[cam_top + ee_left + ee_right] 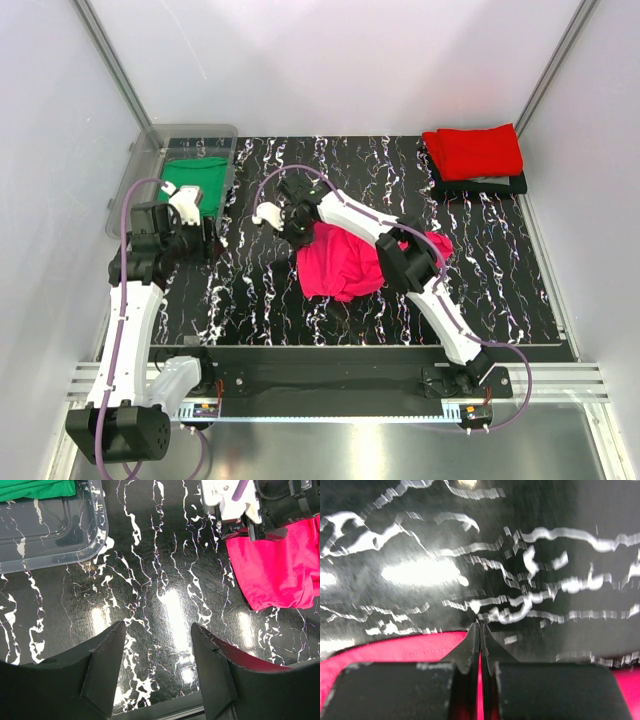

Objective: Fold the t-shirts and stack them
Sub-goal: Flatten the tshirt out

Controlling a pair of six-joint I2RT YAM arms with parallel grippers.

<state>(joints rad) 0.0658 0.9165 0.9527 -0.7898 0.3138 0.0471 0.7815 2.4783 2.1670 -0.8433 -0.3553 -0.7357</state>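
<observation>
- The clear plastic bin [128,185] sits at the far left rear of the surface [500,280], which is black with white veining.
- A green t-shirt [195,172] lies inside that bin, folded flat near its middle.
- The left fingers [102,665] are spread apart with nothing between them. They hover over bare surface just to the right of the bin's near corner, apart from all the cloth.
- The right fingers [470,650] are pressed together on the upper left edge of the magenta-pink t-shirt [340,262]. A thin line of pink cloth shows between them, and their tips reach just past the hem over the surface.
- The magenta-pink t-shirt lies crumpled near the middle of the surface, partly under the right arm's forearm. One lobe of it pokes out to the right of the arm.
- A red t-shirt [478,150] lies folded at the right rear corner, on top of a dark folded garment [495,186], well apart from the pink one.
</observation>
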